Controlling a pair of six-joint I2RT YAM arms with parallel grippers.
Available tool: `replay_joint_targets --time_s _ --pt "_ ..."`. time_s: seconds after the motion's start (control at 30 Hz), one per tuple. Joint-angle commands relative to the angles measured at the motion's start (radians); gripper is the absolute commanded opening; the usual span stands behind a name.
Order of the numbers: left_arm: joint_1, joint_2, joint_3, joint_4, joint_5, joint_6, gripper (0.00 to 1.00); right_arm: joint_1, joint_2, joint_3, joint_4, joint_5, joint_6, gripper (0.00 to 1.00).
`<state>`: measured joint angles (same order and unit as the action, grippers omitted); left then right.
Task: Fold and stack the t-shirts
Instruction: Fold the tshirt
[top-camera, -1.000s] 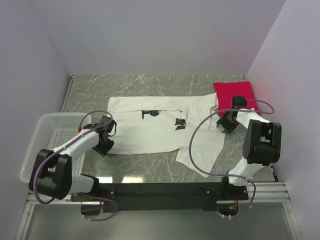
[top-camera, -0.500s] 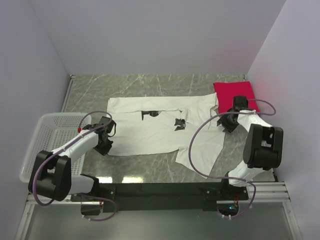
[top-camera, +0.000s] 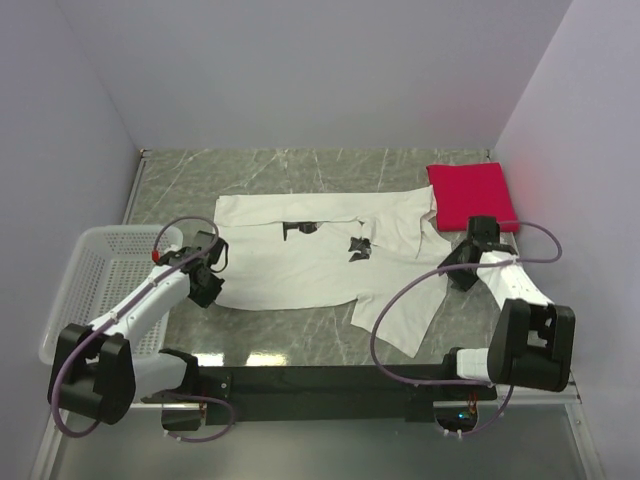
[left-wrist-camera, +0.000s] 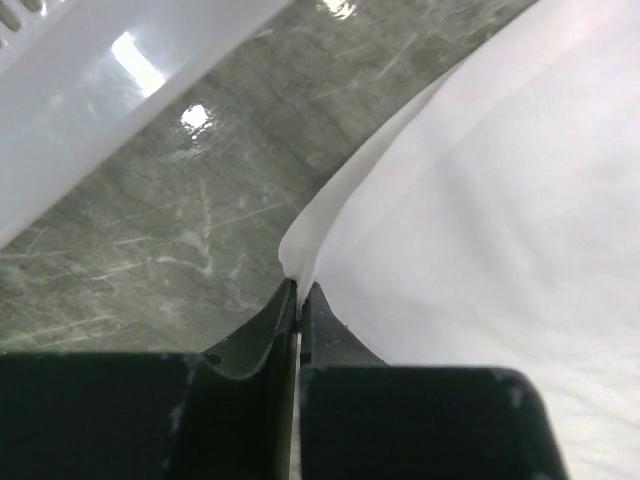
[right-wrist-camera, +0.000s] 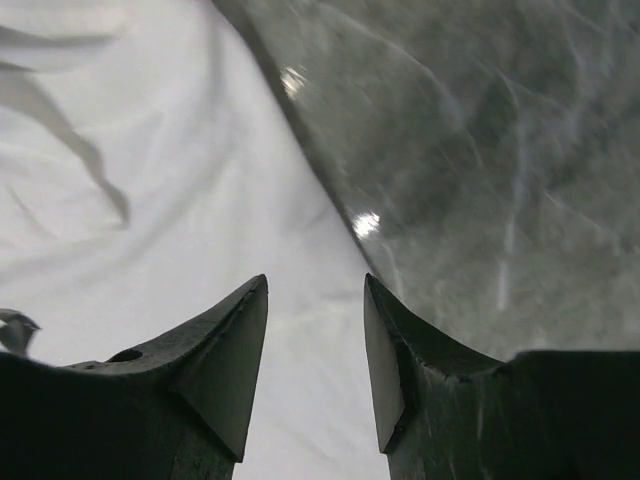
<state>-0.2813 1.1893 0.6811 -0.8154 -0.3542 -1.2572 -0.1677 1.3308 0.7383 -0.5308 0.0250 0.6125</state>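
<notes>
White t-shirt (top-camera: 300, 270): partly folded on the desk (top-camera: 300, 335); red t-shirt (top-camera: 470, 192) lies folded at the far right.
Left pincer (left-wrist-camera: 299, 300): pinched closed on the shirt's left edge.
Right pincer (right-wrist-camera: 315, 340): jaws apart over the right edge; it should grip first, then both lift evenly.

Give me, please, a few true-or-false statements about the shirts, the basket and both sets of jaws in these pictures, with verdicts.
1. The left jaws are shut on the edge of the white t-shirt. True.
2. The red t-shirt lies inside the white mesh basket. False: it lies folded at the far right of the table, while the basket stands at the left edge.
3. The right jaws stand open above the white t-shirt's right edge. True.
4. The white t-shirt is already folded square. False: it lies only partly folded, with a sleeve sticking out toward the near side.
</notes>
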Motion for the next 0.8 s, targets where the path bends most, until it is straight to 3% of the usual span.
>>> replay_joint_targets --time_s 0.0,0.53,0.7,0.73,0.77 --pt "-0.004 -0.04 0.037 0.002 -0.005 0.024 0.07 -0.004 -0.093 -0.049 -0.054 0.07 0.007 0.5" --pt "-0.004 -0.083 -0.006 0.007 -0.023 0.028 0.07 -0.006 -0.002 -0.152 0.044 -0.022 0.029 0.49" --pt "-0.004 -0.079 -0.006 -0.005 -0.034 0.027 0.07 -0.006 0.013 -0.172 0.08 -0.022 0.021 0.38" --pt "-0.004 -0.079 -0.006 -0.007 -0.037 0.025 0.07 -0.007 0.013 -0.175 0.084 -0.02 0.018 0.35" --pt "-0.004 -0.079 -0.005 -0.008 -0.037 0.025 0.07 -0.006 0.011 -0.174 0.084 -0.042 0.02 0.25"
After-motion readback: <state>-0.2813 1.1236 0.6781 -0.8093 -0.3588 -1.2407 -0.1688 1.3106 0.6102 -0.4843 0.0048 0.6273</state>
